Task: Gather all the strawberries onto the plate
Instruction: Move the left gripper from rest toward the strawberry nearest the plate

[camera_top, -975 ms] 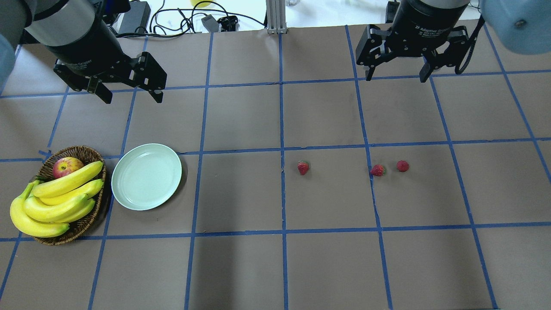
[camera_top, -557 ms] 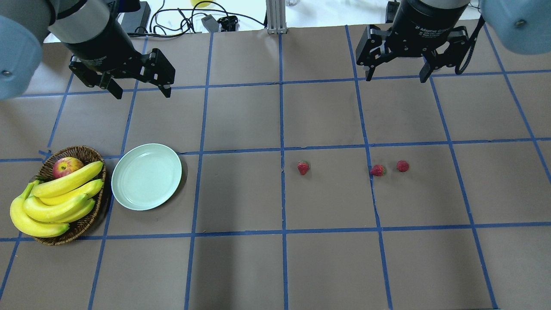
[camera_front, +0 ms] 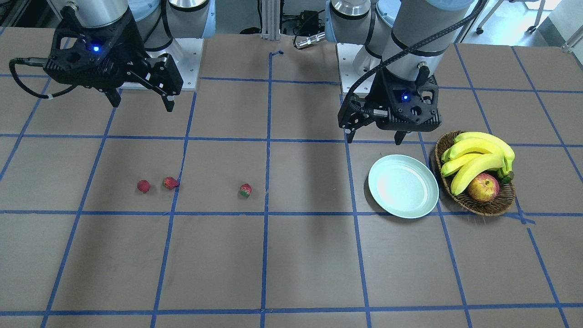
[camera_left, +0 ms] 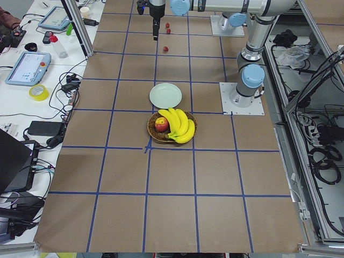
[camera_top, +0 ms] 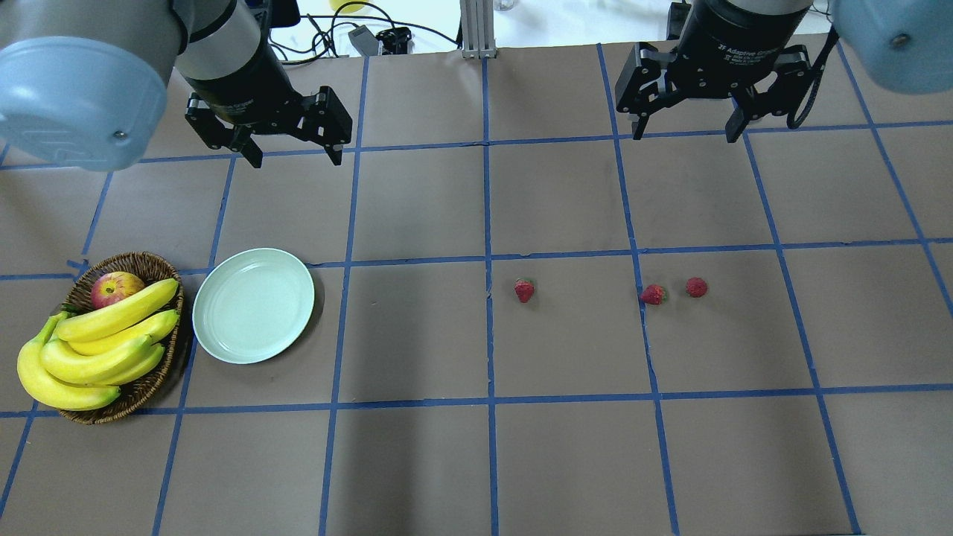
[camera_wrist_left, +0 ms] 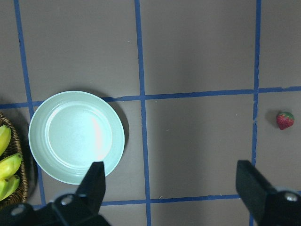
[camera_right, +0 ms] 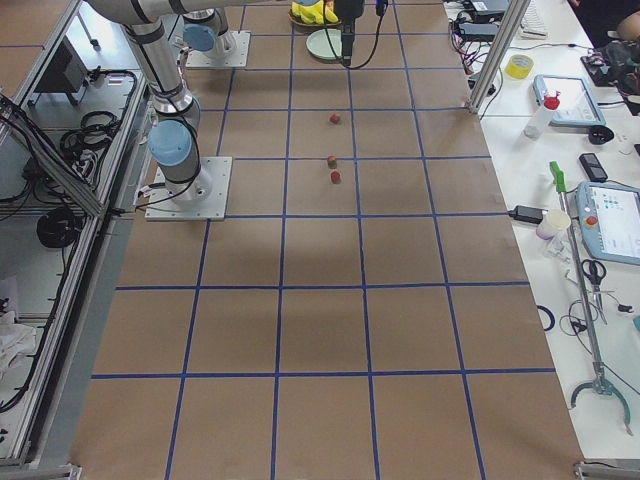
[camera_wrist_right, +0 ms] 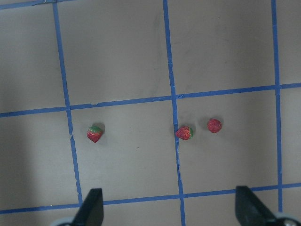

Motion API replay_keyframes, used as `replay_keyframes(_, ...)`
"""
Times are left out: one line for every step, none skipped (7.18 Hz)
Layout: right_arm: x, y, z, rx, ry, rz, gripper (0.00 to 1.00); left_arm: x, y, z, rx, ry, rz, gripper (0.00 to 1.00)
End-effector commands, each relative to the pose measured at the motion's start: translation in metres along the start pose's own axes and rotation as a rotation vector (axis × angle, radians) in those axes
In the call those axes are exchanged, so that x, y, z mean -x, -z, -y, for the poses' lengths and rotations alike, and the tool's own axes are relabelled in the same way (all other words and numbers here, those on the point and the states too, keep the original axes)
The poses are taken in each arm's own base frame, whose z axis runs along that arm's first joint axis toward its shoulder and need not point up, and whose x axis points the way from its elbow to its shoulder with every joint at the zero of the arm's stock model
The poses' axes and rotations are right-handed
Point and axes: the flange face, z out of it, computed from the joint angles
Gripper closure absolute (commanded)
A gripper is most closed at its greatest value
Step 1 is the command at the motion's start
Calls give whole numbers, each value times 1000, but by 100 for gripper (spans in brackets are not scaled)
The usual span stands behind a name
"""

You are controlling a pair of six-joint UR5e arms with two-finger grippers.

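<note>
Three strawberries lie on the brown table: one [camera_top: 524, 289] near the middle, two close together [camera_top: 654, 295] [camera_top: 696, 286] to its right. They also show in the right wrist view [camera_wrist_right: 94, 134] [camera_wrist_right: 184, 133] [camera_wrist_right: 214, 125]. The pale green plate [camera_top: 253, 305] sits empty at the left, beside the basket. My left gripper [camera_top: 292, 155] is open and empty, high above the table behind the plate. My right gripper [camera_top: 683, 134] is open and empty, high behind the two right strawberries. The left wrist view shows the plate [camera_wrist_left: 75, 136] and one strawberry [camera_wrist_left: 284, 120].
A brown wicker basket [camera_top: 156, 372] with bananas [camera_top: 97, 350] and a red-yellow apple [camera_top: 115, 286] stands left of the plate. Blue tape lines grid the table. Cables and boxes lie beyond the far edge.
My left arm has swung rightward along the back of the table, its gripper still open. The right arm, strawberries and plate have not moved.
</note>
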Motion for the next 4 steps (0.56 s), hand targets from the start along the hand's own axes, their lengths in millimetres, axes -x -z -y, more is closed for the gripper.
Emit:
replay_keyframes(0,0,0,2,1,-2,0,-31,-21,10,-26,20,-11,0)
replay_keyframes(-1,0,0,2,0,-2,0,-39,-31,14,-27,40,-23,0)
replay_keyframes(0,0,0,2,1,-2,0,-53,-41,14,-17,52,-33,0)
replay_keyframes(0,-1,0,3,1,-2,0,-65,-52,18,-17,64,-36,0)
